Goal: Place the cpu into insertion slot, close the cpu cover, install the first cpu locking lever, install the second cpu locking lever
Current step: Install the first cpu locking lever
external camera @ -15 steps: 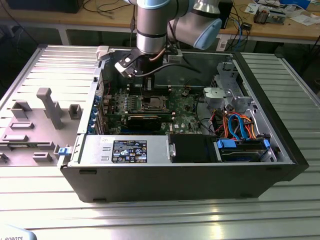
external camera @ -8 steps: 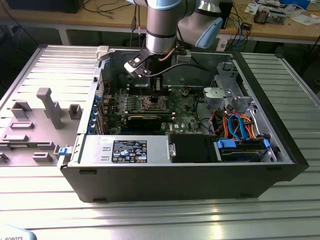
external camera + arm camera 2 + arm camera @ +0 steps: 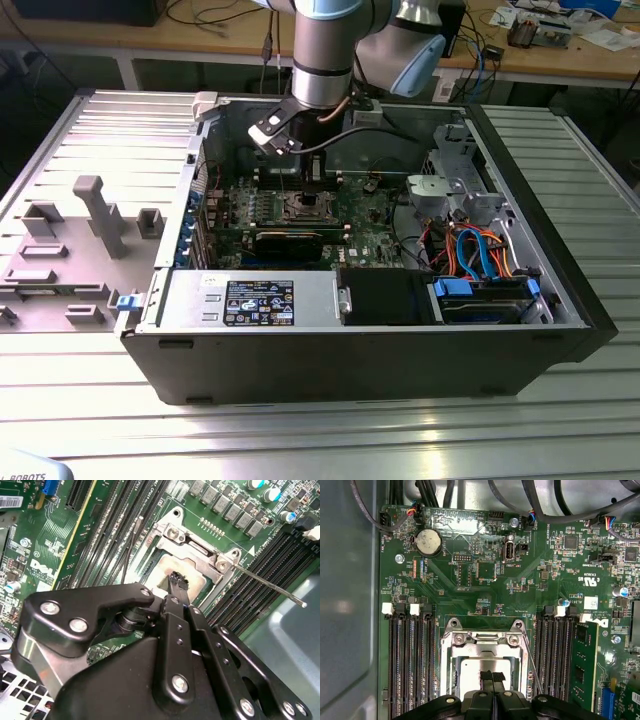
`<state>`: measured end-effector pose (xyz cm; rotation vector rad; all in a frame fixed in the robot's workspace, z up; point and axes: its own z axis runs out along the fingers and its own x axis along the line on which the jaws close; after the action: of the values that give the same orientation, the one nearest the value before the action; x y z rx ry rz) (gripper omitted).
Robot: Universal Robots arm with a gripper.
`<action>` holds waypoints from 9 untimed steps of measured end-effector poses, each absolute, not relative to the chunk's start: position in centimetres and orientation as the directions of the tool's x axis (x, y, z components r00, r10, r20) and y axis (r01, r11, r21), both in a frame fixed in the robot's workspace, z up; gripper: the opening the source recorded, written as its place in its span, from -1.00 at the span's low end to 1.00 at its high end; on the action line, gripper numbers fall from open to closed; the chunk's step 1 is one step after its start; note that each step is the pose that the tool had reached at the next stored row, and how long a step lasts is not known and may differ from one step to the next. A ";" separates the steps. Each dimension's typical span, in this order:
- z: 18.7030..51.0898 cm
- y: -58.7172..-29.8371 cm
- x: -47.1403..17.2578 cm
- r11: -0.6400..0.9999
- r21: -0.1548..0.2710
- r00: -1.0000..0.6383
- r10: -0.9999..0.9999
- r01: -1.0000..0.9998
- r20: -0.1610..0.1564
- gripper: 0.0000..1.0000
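My gripper (image 3: 492, 676) is shut with nothing between its fingers. Its tips rest at the middle of the insertion slot (image 3: 311, 207) on the green motherboard. The cpu (image 3: 470, 667) lies in the slot, its silver top showing through the cut-out. Flat over it lies the cpu cover (image 3: 485, 650), a silver frame. In the second wrist view the gripper (image 3: 177, 580) touches the cpu (image 3: 167, 570) inside the cover (image 3: 200, 555). One locking lever (image 3: 272, 585) sticks out free of the slot as a thin rod. A second lever (image 3: 131, 545) runs along the other side.
Black memory slots (image 3: 410, 665) flank the socket on both sides. A green memory module lies just in front of it, with the power supply (image 3: 250, 300) nearer. Blue and orange cables (image 3: 480, 255) fill the exterior view's right. A grey fixture plate (image 3: 70, 250) sits outside the case.
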<state>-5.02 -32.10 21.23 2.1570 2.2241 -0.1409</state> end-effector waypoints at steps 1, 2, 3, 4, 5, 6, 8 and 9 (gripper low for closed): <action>21.2 -32.1 -5.0 0.029 -0.037 -0.032 0.995 0.999 -0.092 -0.79; 21.2 -32.1 -5.0 0.029 -0.037 -0.032 0.995 0.999 -0.092 -0.79; 21.2 -32.1 -5.0 0.029 -0.037 -0.032 0.995 0.999 -0.092 -0.79; 21.2 -32.1 -5.0 0.029 -0.037 -0.032 0.995 0.999 -0.092 -0.79; 21.2 -32.1 -5.0 0.029 -0.037 -0.032 0.995 0.999 -0.092 -0.79; 21.3 -32.1 -5.0 0.029 -0.037 -0.032 0.995 0.999 -0.092 -0.79; 21.6 -32.1 -5.0 0.029 -0.037 -0.032 0.995 0.999 -0.092 -0.79; 21.9 -32.1 -5.0 0.029 -0.037 -0.032 0.995 0.999 -0.092 -0.79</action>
<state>-5.01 -32.10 21.90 2.1570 2.2241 -0.1408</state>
